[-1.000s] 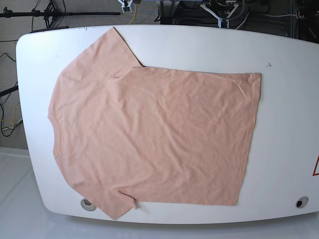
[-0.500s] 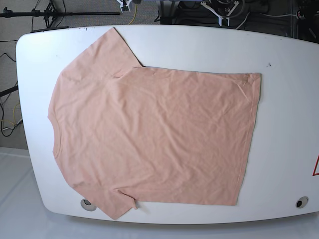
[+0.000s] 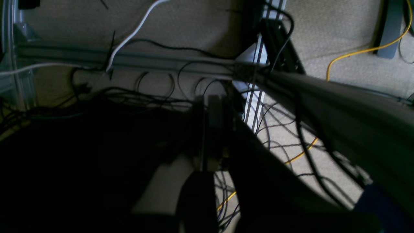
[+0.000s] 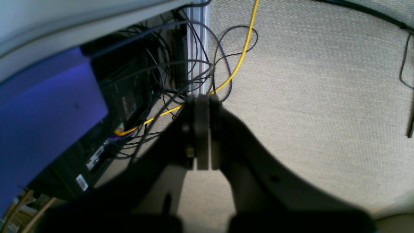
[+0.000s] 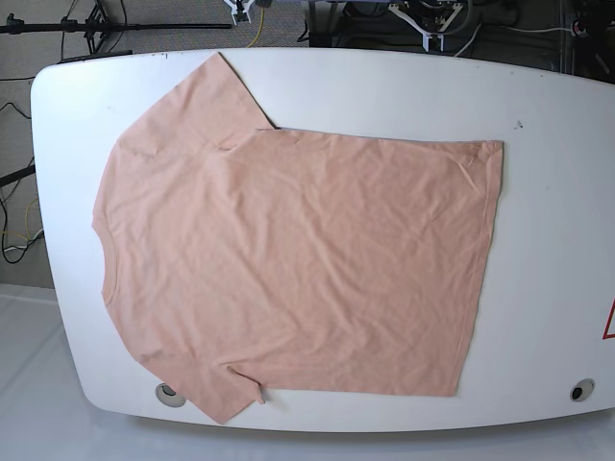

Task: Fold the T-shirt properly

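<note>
The left gripper (image 3: 212, 129) hangs off the table with its jaws pressed together on nothing, over beige carpet (image 3: 339, 29) crossed by black cables and a yellow cable (image 3: 359, 51). The right gripper (image 4: 203, 129) is likewise closed and empty, above woven carpet beside a ribbed metal post (image 4: 197, 38) and a tangle of wires.

The T-shirt (image 5: 298, 259) lies spread flat on the white table (image 5: 548, 240), well apart from both grippers. Its long axis runs across the base view: neck at that view's left, straight hem at its right. One short sleeve points to the far edge; the other reaches the near edge, its tip just over the rim. The cloth is plain salmon-pink, soft and lightly creased, with no print showing. The table top is smooth, with rounded corners.
</note>
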Motion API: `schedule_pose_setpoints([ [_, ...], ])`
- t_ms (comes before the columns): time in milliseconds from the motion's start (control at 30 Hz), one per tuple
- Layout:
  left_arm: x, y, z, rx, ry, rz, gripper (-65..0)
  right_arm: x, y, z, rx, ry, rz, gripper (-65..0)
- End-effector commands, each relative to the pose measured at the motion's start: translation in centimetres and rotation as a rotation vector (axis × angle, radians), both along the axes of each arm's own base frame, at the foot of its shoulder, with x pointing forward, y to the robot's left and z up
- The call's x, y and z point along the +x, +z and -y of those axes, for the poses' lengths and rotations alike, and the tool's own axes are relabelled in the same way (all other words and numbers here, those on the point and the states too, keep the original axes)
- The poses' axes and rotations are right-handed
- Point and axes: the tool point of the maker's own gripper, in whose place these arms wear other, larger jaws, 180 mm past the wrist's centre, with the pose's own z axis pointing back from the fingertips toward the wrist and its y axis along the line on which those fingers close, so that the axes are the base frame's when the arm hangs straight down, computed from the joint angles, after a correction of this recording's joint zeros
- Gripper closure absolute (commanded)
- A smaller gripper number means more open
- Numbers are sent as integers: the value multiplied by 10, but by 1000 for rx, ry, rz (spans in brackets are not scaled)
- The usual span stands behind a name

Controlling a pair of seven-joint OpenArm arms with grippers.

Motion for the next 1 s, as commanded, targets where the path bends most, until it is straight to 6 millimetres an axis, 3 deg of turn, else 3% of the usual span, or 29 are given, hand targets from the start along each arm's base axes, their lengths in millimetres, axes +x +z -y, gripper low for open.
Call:
schedule_pose_setpoints([
  [0,-1,1,-1,2,2,9,0,-3,1,-1,5,3,2,0],
  [400,-14,1,-4,-7,9,-12,0,-8,2,2,14,-2,0,0],
  [800,-36,22,-50,66,29,62,0,-53,13,27,10,12,-10,0],
  [867,-45,28,-58,91,40,78,0,-56,16,41,-26,8,1,0],
  [967,-50,30,-62,98,48,76,0,-58,17,41,-28,7,1,0],
])
